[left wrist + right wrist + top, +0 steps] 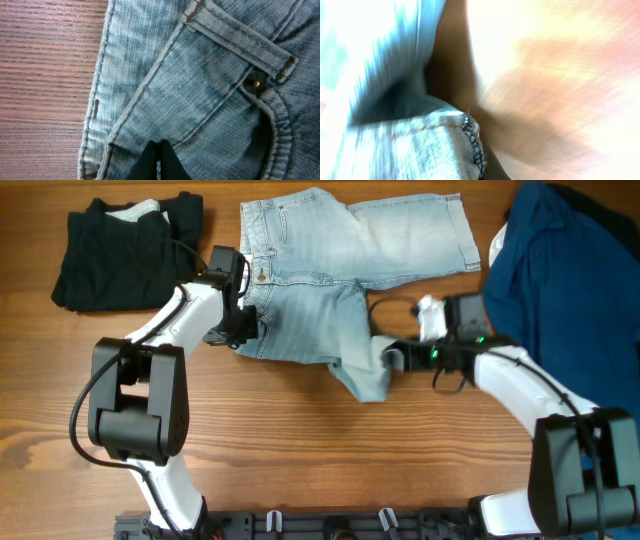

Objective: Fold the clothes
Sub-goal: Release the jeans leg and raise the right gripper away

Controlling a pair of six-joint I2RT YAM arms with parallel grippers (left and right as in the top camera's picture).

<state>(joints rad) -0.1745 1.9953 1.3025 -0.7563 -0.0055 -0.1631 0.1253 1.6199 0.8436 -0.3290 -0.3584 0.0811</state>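
Observation:
The pale light-blue denim shorts [330, 250] lie spread at the back middle of the table. One leg is bunched up towards the front [365, 370]. My left gripper [245, 328] is at the waistband's front corner, its black fingers [159, 150] pressed together on the denim [200, 85] beside a pocket seam and a rivet. My right gripper [392, 357] is at the bunched leg. In the blurred right wrist view the stitched leg hem [420, 145] sits pinched at the finger [487, 162].
A folded black garment [120, 250] lies at the back left. A large dark-blue garment [570, 270] covers the back right. Bare wooden table [300, 450] runs along the front, between the two arm bases.

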